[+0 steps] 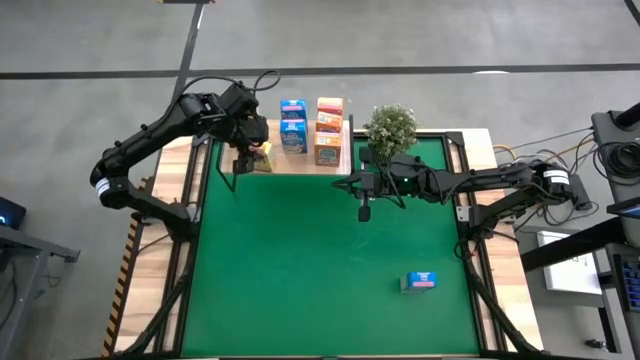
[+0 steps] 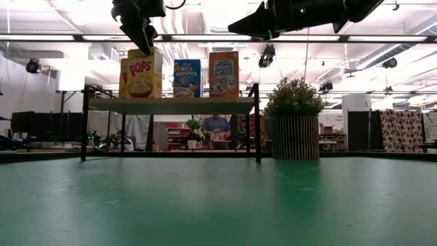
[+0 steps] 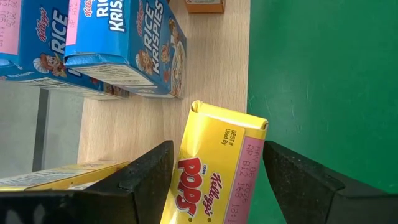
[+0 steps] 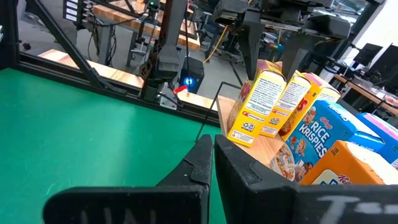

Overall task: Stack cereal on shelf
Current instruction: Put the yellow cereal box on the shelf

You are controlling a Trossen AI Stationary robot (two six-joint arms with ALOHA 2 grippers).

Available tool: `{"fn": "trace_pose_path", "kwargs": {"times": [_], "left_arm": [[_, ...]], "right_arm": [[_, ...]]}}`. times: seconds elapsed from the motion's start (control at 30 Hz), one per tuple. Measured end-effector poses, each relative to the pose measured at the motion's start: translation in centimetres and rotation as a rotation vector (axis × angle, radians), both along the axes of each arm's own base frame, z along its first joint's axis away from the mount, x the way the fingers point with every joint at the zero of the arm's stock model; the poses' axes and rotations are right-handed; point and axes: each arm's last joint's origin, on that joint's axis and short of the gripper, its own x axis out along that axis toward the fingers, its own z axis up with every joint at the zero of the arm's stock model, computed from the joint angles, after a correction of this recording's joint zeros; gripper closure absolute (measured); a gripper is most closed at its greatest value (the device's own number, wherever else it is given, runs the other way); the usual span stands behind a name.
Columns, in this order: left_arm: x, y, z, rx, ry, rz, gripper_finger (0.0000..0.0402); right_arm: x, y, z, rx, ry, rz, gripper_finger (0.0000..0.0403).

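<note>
We see the left gripper (image 3: 214,180) spread wide on either side of a yellow cereal box (image 3: 214,165) — whether the fingers (image 3: 146,174) actually press it, we can't tell. That box stands at the left end of the shelf (image 1: 300,163), upper centre of the high view, beside the blue boxes (image 1: 293,125) and orange boxes (image 1: 329,130). The right gripper (image 1: 364,210) hangs closed and empty over the green table (image 1: 300,270) just right of the shelf, near the potted plant (image 1: 390,130). One blue box (image 1: 420,281) lies alone, lower right.
</note>
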Motion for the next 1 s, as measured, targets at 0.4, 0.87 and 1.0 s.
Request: {"fn": "trace_pose_path", "kwargs": {"times": [0.4, 0.87, 1.0], "left_arm": [[0.0, 0.0, 0.0, -0.004, 0.000, 0.006, 0.0244], [-1.4, -0.9, 0.3, -0.043, 0.044, 0.054, 0.0262], [-2.2, -1.4, 1.1, -0.054, 0.063, 0.062, 0.0262]], "right_arm": [[0.0, 0.0, 0.0, 0.000, 0.000, -0.001, 0.0394], [0.0, 0.0, 0.0, 0.000, 0.000, -0.001, 0.0394], [0.0, 0.0, 0.0, 0.000, 0.000, -0.001, 0.0394]]}}
